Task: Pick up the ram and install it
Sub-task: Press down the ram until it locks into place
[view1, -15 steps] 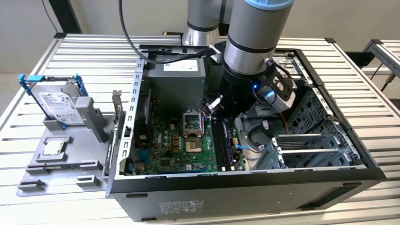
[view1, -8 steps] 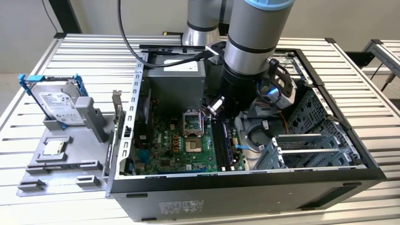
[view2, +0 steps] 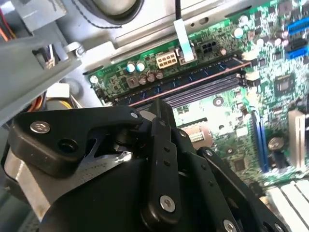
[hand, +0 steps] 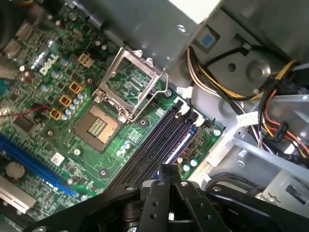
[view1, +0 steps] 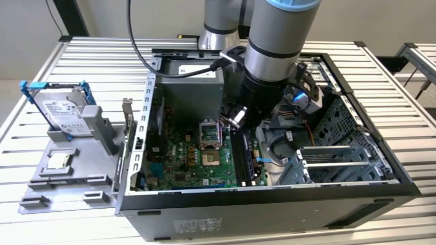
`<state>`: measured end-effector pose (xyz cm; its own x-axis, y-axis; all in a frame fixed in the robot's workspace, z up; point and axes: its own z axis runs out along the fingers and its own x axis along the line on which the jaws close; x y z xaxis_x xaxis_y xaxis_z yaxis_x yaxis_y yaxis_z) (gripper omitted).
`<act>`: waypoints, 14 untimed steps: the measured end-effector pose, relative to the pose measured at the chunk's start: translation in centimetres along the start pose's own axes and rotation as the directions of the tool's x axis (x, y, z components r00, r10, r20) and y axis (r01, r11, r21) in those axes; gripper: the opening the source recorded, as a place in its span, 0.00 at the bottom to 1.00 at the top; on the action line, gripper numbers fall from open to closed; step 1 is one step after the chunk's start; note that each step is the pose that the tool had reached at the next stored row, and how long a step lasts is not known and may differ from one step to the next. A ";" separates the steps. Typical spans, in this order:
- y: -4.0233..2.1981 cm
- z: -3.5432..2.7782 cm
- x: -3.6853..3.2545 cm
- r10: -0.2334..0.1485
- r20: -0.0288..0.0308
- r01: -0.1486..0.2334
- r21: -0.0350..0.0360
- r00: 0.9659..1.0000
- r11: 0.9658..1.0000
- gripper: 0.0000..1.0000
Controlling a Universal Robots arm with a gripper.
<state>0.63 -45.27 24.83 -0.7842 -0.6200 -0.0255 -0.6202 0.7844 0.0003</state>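
I had the long silver slatted metal table (view1: 381, 66) in the exterior view, and on it the open black and grey computer case (view1: 272, 214) lying on its side. The thick grey and black robot arm (view1: 279, 46) reached down into the case. Beneath it lay the green motherboard (view1: 197, 158). Out on the exterior view's left, well apart from the work, the boxy silver hard drive in its blue frame (view1: 63, 109) stood on a grey plastic tray (view1: 68, 178). In the first wrist view I could pick out the square metal processor socket (hand: 96, 126) and, beside it, the row of long black memory slots (hand: 149, 150). The ram (hand: 179, 143), a slim dark stick with a blue sheen along its edge, appeared to stand in the slot farthest from the socket. The black gripper (hand: 169, 170) sat right at the stick's near end, drawn narrow. I could not see whether it pinched the stick's edge or only pressed on it. I judged this to be the seating step. Doing it well meant keeping the stick square to the slot and pressing straight down. The load needed to be even along its length so that neither end rode up, and I kept clear of the cable bundle (hand: 227, 92) nearby.
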 end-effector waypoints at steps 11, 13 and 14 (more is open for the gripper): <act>0.00 0.00 0.00 -0.199 0.009 0.199 0.003 0.980 0.980 0.00; 0.00 0.00 0.01 -0.234 0.010 0.234 0.004 0.972 0.972 0.00; 0.00 0.00 0.00 -0.252 0.012 0.252 0.005 0.968 0.968 0.00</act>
<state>0.63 -45.27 24.83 -0.6019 -0.7977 -0.0363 -0.7980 0.6026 -0.0111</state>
